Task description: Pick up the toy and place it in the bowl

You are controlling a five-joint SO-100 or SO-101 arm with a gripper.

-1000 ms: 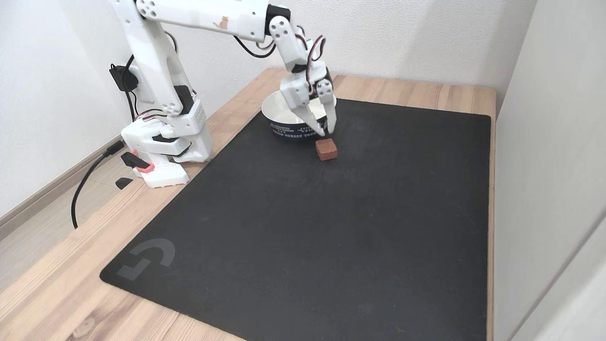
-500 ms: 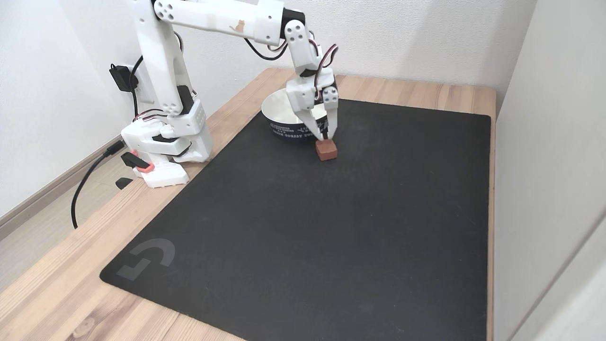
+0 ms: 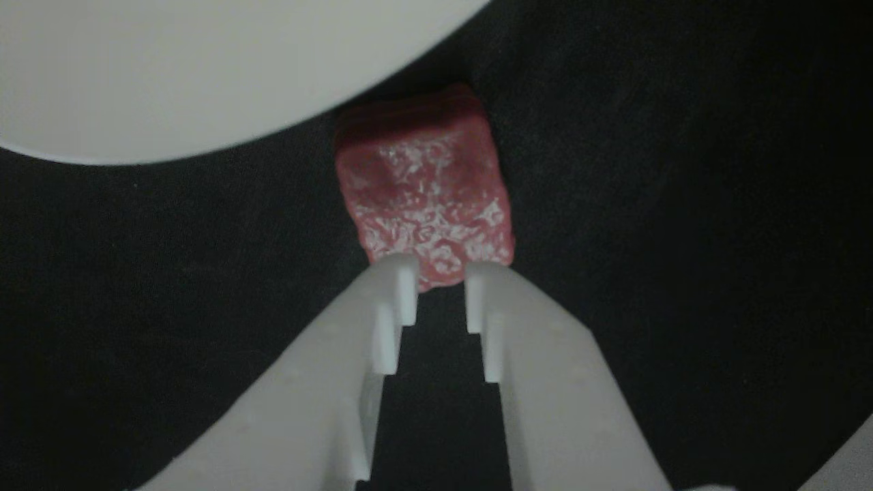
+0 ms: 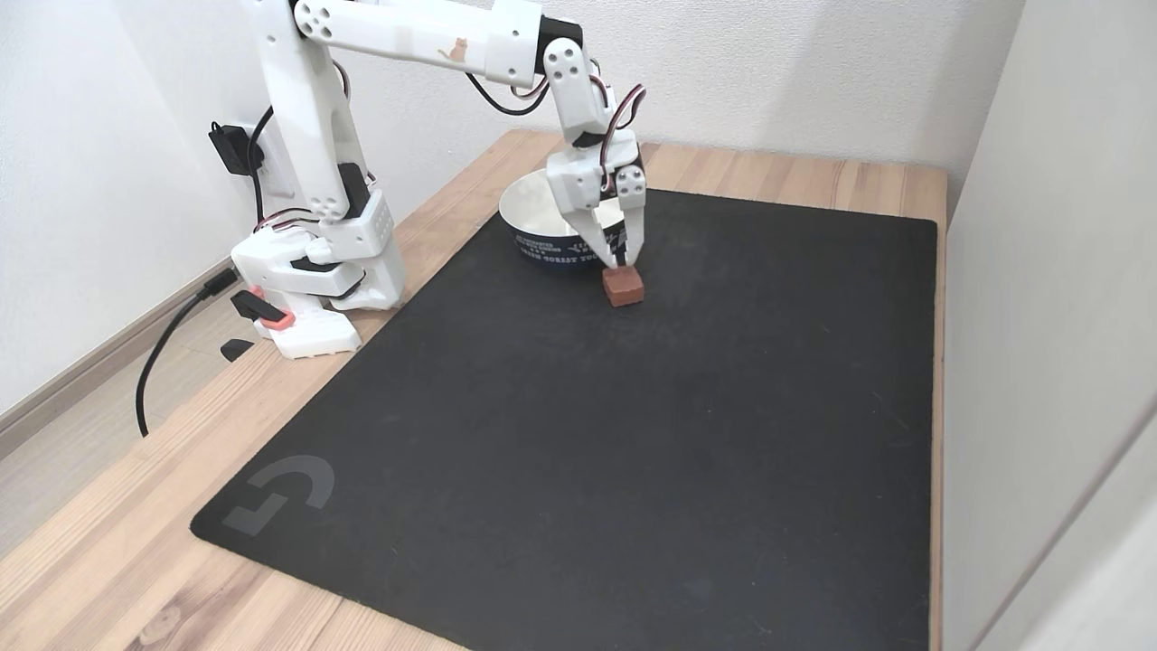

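The toy [image 4: 624, 287] sits on the black mat [image 4: 578, 434] of the tabletop [image 4: 795, 172], just beside the bowl [image 4: 542, 226]; the end effector [image 4: 622, 263] hangs right above it, its 2 fingers [image 3: 392, 300] narrowly parted, tips at the cube's near edge, gripping nothing.

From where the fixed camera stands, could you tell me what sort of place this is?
Probably a home desk corner, not a lab: a wooden table against plain white walls, a black desk mat, and a household bowl beside the arm.
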